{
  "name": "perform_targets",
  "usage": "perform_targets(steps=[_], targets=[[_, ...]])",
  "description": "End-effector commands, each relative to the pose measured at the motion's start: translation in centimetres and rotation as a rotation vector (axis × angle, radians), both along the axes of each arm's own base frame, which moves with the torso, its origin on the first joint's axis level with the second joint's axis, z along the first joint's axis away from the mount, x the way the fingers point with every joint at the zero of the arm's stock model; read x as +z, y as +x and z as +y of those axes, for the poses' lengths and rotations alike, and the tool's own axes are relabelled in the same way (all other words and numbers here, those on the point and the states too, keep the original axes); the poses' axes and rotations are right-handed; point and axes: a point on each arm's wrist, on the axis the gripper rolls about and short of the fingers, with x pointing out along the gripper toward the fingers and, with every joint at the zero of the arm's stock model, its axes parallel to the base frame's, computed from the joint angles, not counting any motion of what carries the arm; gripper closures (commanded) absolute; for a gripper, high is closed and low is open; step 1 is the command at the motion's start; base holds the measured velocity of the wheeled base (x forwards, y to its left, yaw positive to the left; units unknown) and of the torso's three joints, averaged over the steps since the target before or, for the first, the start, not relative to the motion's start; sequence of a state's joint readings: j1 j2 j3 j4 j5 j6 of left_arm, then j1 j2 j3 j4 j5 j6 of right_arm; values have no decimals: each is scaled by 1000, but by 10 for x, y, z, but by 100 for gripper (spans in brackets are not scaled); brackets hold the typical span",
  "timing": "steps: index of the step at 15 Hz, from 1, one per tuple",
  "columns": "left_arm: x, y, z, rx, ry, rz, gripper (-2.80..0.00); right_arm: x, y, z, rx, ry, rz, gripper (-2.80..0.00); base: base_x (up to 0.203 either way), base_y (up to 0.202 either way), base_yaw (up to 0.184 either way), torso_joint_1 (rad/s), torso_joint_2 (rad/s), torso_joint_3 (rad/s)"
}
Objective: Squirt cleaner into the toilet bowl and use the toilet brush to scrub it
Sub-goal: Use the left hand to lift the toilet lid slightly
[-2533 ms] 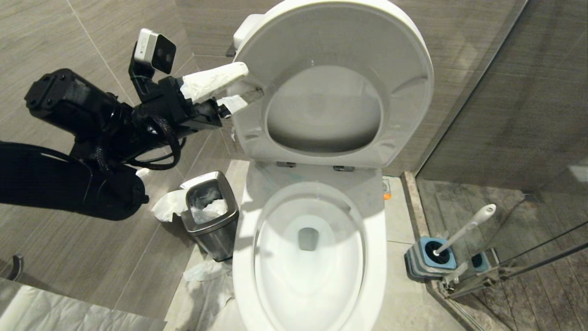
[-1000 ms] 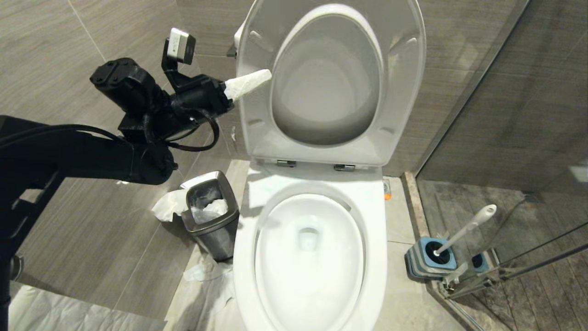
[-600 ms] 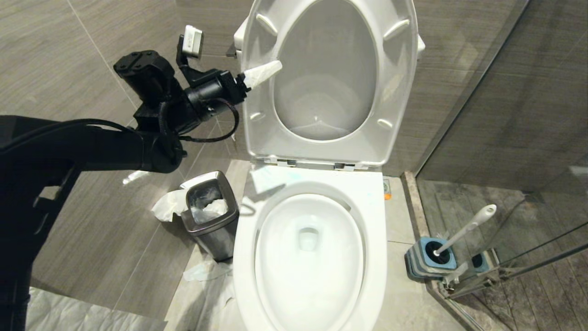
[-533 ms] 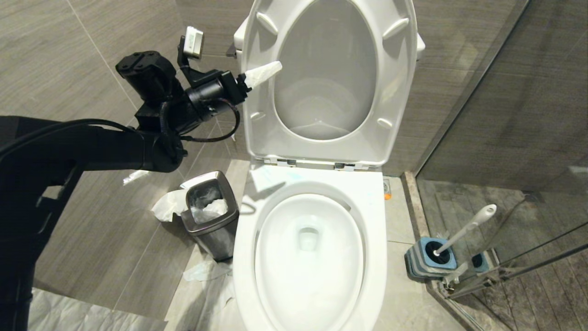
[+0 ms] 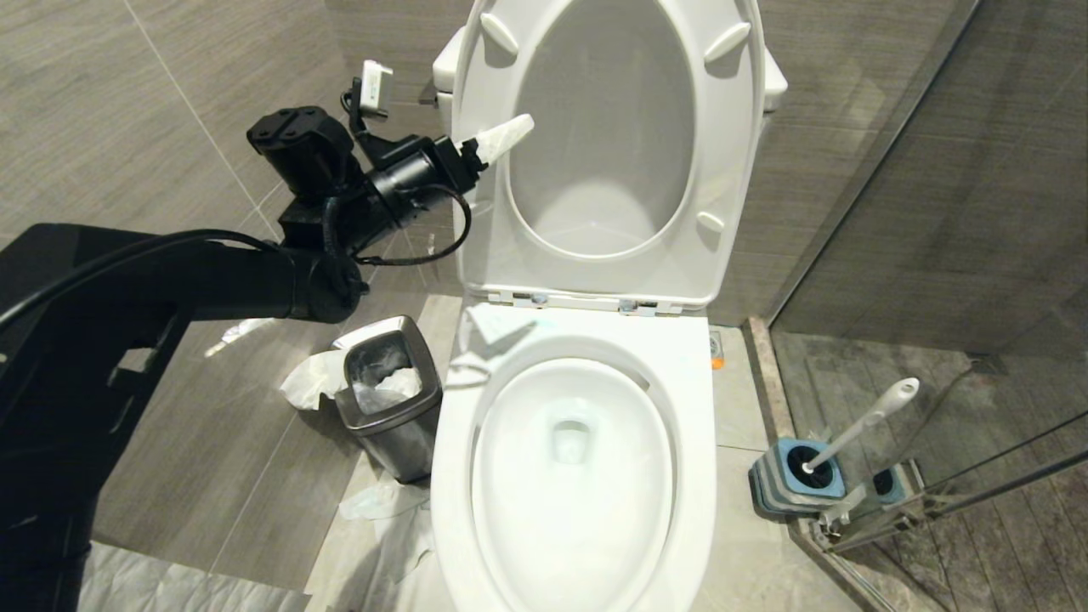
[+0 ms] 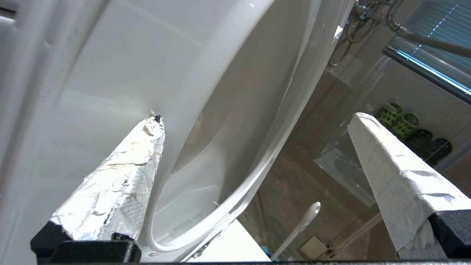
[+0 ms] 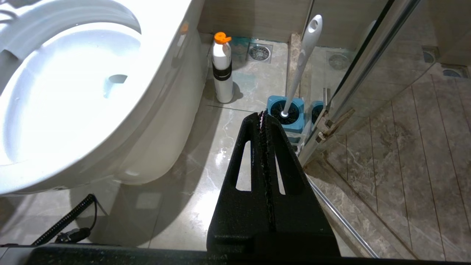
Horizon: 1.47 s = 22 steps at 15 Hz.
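The left end effector [image 5: 501, 140] is spread wide and holds nothing; one wrapped fingertip [image 6: 156, 123] touches the raised seat [image 5: 476, 221]. The toilet bowl [image 5: 571, 476] lies below it, uncovered. The right end effector [image 7: 263, 116] is pressed together and empty. Just beyond it, the toilet brush [image 7: 303, 55] stands in its blue holder [image 7: 274, 103].

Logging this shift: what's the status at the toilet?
Left gripper open at the raised seat, holding nothing. Right gripper shut, empty, well above the floor. Toilet bowl uncovered; toilet brush in its holder. Nothing blocking.
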<state>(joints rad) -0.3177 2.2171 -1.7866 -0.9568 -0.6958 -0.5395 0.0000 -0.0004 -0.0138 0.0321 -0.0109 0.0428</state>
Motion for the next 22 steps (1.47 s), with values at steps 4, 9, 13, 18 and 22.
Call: perform_targets(steps=[4, 9, 13, 18, 22], targets=[[-2, 0, -5, 33, -16, -6, -280, 0, 0, 0, 0, 0, 1, 0, 0, 0, 0, 0, 0, 0], [-5, 1, -11, 65, -16, -19, -280, 0, 0, 0, 0, 0, 1, 0, 0, 0, 0, 0, 0, 0], [-9, 3, -11, 112, 9, -60, -280, 0, 0, 0, 0, 0, 1, 0, 0, 0, 0, 0, 0, 0], [-12, 3, -18, 148, 4, -61, -280, 0, 0, 0, 0, 0, 1, 0, 0, 0, 0, 0, 0, 0], [-1, -4, -16, 144, 4, -50, -280, 0, 0, 0, 0, 0, 1, 0, 0, 0, 0, 0, 0, 0]])
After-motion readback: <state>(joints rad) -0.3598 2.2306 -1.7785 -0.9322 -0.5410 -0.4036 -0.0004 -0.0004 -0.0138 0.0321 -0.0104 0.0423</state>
